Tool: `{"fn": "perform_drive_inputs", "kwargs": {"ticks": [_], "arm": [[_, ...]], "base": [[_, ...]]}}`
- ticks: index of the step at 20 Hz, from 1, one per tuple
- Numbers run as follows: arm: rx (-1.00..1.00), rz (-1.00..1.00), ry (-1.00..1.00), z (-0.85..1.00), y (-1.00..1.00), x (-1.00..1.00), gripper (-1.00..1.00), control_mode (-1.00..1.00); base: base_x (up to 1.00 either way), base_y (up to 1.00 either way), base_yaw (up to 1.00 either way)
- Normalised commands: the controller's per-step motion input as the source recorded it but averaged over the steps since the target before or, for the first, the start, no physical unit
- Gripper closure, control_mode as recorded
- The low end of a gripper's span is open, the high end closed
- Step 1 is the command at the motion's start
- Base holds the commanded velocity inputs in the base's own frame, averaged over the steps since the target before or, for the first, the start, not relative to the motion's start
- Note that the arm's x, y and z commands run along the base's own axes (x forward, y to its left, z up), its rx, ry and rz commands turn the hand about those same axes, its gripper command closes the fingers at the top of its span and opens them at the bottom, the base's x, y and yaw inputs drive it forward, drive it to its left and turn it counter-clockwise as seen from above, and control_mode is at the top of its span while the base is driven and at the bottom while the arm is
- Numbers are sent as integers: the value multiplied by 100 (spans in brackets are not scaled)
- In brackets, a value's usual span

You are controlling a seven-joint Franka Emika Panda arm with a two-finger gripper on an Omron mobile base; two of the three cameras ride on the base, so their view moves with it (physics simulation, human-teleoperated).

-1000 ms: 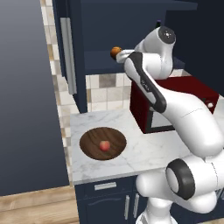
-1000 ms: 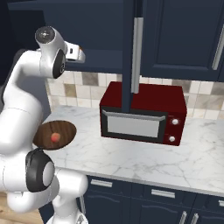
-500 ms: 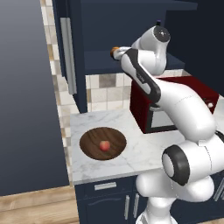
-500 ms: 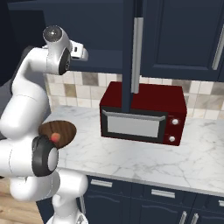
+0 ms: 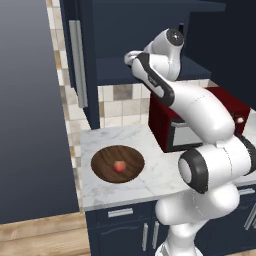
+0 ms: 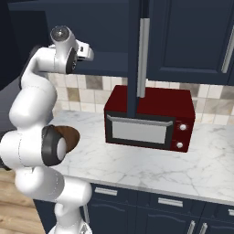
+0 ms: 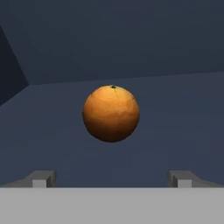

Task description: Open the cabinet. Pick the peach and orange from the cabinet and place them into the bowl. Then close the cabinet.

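The cabinet [image 5: 115, 30] stands open, its left door [image 5: 80, 65] swung out. On its dark shelf lies the orange [image 7: 111, 113], straight ahead of my gripper [image 7: 112, 179] and centred between the two fingertips [image 7: 41, 178], a short way beyond them and not touched. The jaws are open with nothing in them. In the left base view the arm reaches up into the cabinet and the gripper [image 5: 128, 58] covers the orange. The peach [image 5: 119, 166] rests in the middle of the brown wooden bowl [image 5: 102, 162] on the counter below.
A dark red microwave [image 6: 151, 119] stands on the marble counter [image 6: 151, 169] right of the bowl, under the cabinet. The cabinet's right door [image 6: 134, 59] sticks out edge-on with its long silver handle [image 6: 144, 57]. A tall grey panel [image 5: 30, 110] rises at the left.
The arm has stretched further into the cabinet toward the orange, which the hand now covers in the left base view. The jaws stayed open; the peach and bowl did not move.
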Motion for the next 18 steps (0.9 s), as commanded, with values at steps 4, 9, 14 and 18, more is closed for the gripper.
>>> {"fn": "perform_drive_inputs", "kwargs": {"ticks": [4, 9, 14, 18], "arm": [[1, 0, 0, 0, 9, 42, -100, -100], [0, 0, 0, 0, 12, 44, -100, -100], [0, 0, 0, -1, 11, 41, -100, -100], [0, 0, 0, -9, 11, 33, -100, -100]], "base": [[0, 0, 0], [0, 0, 0], [0, 0, 0], [0, 0, 0]]}}
